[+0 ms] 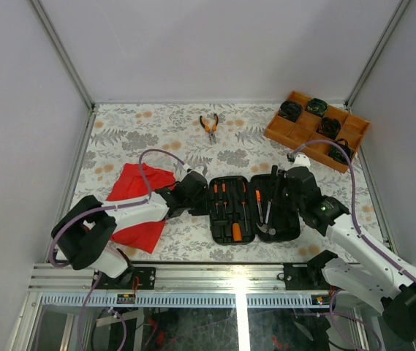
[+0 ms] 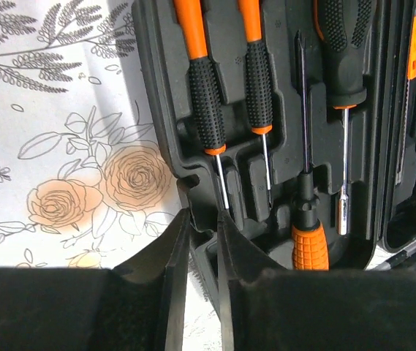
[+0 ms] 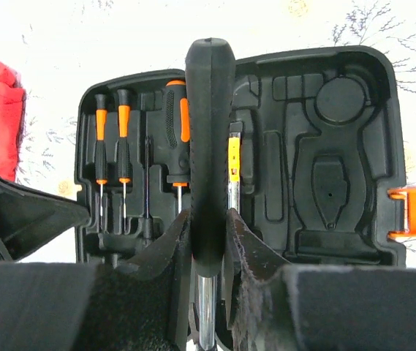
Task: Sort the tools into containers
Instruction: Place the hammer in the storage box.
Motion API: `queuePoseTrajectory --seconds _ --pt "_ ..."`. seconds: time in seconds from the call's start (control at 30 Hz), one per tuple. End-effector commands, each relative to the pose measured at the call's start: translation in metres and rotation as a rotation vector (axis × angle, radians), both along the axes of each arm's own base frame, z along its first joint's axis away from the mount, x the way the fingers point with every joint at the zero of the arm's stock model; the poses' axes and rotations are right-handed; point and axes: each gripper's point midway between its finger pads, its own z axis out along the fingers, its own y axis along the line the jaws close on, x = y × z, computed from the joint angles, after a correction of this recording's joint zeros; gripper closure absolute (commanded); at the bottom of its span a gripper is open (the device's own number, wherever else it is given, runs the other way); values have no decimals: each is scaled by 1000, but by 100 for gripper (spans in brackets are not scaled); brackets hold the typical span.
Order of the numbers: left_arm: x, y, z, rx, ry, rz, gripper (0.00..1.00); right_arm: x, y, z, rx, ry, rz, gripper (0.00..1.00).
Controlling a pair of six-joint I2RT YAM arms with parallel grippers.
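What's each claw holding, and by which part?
Right claw: hammer, by the handle's lower end near the steel shaft. Left claw: nearly shut at the edge of the case; can't tell if it grips it.

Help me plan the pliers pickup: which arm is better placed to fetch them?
Left, probably. The left gripper holds no tool, at the case's left edge; the right gripper is shut on the hammer. The pliers lie centrally beyond.

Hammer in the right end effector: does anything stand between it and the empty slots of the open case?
Nothing visible does. The right end effector holds the hammer over the tool case, whose big moulded slots beside it lie bare; the screwdrivers sit in their own slots.
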Motion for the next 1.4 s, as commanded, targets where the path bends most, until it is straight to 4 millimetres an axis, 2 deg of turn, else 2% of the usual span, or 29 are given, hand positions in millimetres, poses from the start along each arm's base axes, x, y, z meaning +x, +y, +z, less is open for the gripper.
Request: queuePoseTrajectory --seconds 0.0,0.33,0.53,0.73,1.1,1.37 --pt "0 25 -15 105 0 -29 90 12 14 24 32 -75 61 100" --pt "-3 62 -20 153 23 9 95 9 21 26 45 -85 117 100" --pt "-4 80 -23 166 34 41 95 2 34 30 92 -103 198 100" --pt "-9 90 -23 166 45 82 96 -7 53 39 184 -151 304 100" --pt "-15 111 -17 183 27 145 97 -13 72 30 248 -90 381 100" --pt "-16 105 -14 134 27 155 97 -16 92 24 345 -85 454 100"
